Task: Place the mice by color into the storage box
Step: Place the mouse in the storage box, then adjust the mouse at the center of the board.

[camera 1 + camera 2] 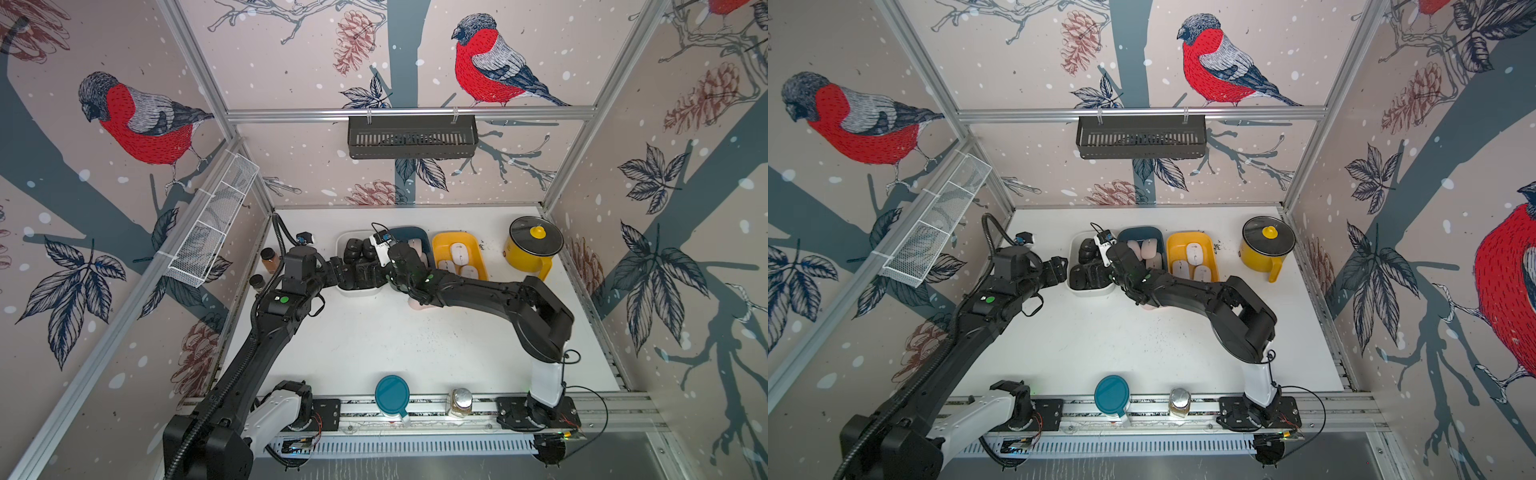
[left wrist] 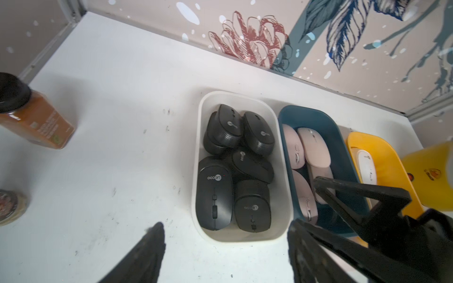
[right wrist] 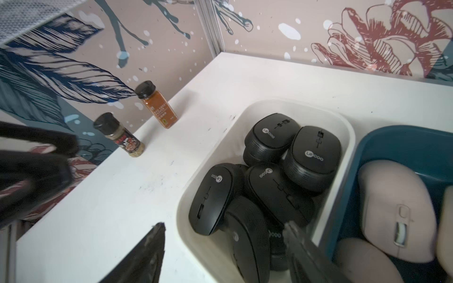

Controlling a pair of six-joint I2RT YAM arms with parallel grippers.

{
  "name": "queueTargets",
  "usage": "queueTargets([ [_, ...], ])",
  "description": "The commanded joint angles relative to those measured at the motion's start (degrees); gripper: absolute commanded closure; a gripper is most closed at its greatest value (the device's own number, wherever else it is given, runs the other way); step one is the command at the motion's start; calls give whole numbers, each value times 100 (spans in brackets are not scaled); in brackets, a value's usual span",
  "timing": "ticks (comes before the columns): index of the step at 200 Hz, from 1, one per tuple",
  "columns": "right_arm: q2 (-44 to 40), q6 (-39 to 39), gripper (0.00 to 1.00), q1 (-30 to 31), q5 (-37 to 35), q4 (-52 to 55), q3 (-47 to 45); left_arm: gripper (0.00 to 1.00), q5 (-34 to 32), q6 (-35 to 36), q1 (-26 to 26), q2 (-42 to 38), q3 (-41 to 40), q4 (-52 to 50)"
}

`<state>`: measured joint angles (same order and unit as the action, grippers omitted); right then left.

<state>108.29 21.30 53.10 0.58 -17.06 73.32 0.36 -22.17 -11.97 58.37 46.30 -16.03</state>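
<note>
**Status.** My left jaws stand parted and empty, just left of the white bin (image 2: 201, 137). My right jaws are also parted and empty, above the white bin.

**Contents.** The three bins sit in a row at the far side of the worktop (image 1: 374, 340):
- The white bin holds the black mice (image 2: 215, 193).
- The blue bin holds the pink mice (image 2: 316, 147).
- The yellow bin (image 1: 440, 245), on the right, holds the white mice (image 1: 459, 251).

A loose pink mouse (image 1: 415, 306) lies on the worktop just near of the blue bin, mostly hidden under my right forearm (image 1: 469, 291).

**Procedure, as I judge it.**
1. Raise the right jaws clear of the rims.
2. Draw back until the loose pink mouse is uncovered.
3. Descend with the jaws across its narrow sides.
4. Release low in the blue bin.
5. Hold the left arm off.
</note>
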Motion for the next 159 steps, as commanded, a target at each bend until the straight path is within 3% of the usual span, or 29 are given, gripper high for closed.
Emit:
queueTargets([
  [1,-635,339,24,-50,-62,-502,-673,25,520,253,-209,95,-20,453],
  [51,-2533,1262,22,-819,397,-1099,-3019,25,392,362,-1441,791,386,-30],
  [78,-3569,1379,21,-1300,393,-1075,-3923,26,340,406,-2136,940,158,190],
  [107,-4386,1333,19,-1669,311,-855,-4369,26,404,256,-2880,1313,-163,629],
  [159,-4721,1337,18,-2017,603,-628,-4528,27,587,20,-3283,2407,-205,1596],
])
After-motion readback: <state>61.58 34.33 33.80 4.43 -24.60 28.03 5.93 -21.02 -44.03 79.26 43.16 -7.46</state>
